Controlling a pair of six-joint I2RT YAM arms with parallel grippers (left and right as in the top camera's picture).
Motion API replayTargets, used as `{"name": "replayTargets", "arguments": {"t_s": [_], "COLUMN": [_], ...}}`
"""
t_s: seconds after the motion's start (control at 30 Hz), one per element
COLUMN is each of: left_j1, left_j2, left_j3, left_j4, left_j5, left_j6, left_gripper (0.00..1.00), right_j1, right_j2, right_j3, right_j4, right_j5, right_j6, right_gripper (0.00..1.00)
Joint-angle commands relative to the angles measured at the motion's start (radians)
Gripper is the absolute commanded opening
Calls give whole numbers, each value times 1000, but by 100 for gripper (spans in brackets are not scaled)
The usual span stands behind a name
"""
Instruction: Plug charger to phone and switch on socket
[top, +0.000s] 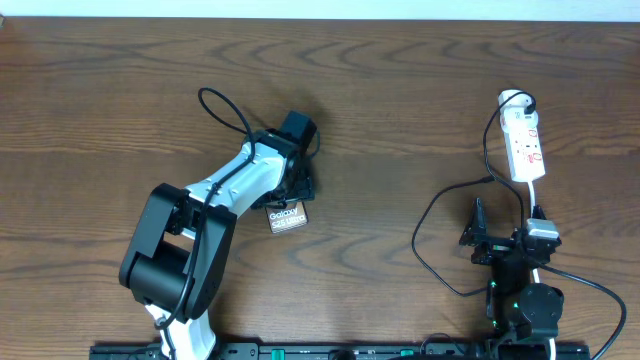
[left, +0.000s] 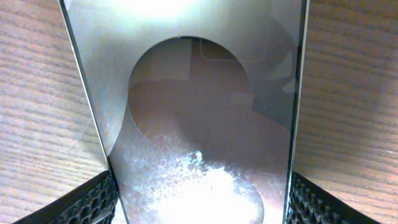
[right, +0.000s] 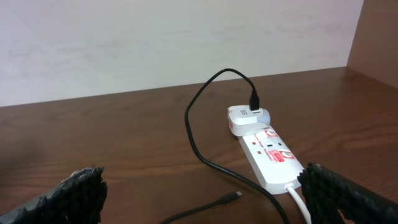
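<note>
Two claws, two different jobs, by the look of it. Nearest the robot's base, the right claw (right: 208, 202) stands wide open with nothing between its fingers, well above the worktop (top: 100, 100). Just ahead of it lies the charger (right: 189, 124), its small plug tip (right: 236, 196) loose on the wood and well apart from the phone. I'd judge that picking up this tip is the step in hand. To do it well, the claw should close on the plug body right behind the tip, not on the slack cable. That way the tip cannot swivel, and the very end pokes out clear of the fingers.

A little farther in and well to the left, the left claw (top: 291, 190) is clamped across the phone (top: 287, 215). Both padded fingers (left: 87, 202) press on its long edges, and the "Galaxy" end juts out toward the near side. Whether the phone rests on the wood or is lifted I cannot tell, nor can I make out which end carries the port. The left arm ought to hold dead steady and offer the port end toward the right.

Farthest back on the right sits the socket (top: 526, 145). The cable's white adapter (right: 245, 118) is already plugged into its far end, and its white cord (right: 297, 199) trails toward the right arm. Cable slack looks ample, but the loop may snag that cord when drawn leftward.
</note>
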Motion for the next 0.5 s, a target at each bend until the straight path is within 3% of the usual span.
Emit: {"name": "replayTargets", "arguments": {"t_s": [0.0, 0.47], "left_j1": [9, 10], "left_j2": [8, -105], "left_j3": [6, 12], "left_j4": [-20, -46], "left_j5": [-5, -5], "left_j6": [-19, -20], "left_gripper": [67, 63], "right_j1": [10, 10], "right_j2": [-5, -5], "right_j3": [-1, -1], "right_j4": [-3, -3], "right_j5": [-3, -3], "right_j6": [-13, -13], "right_gripper": [99, 99]}}
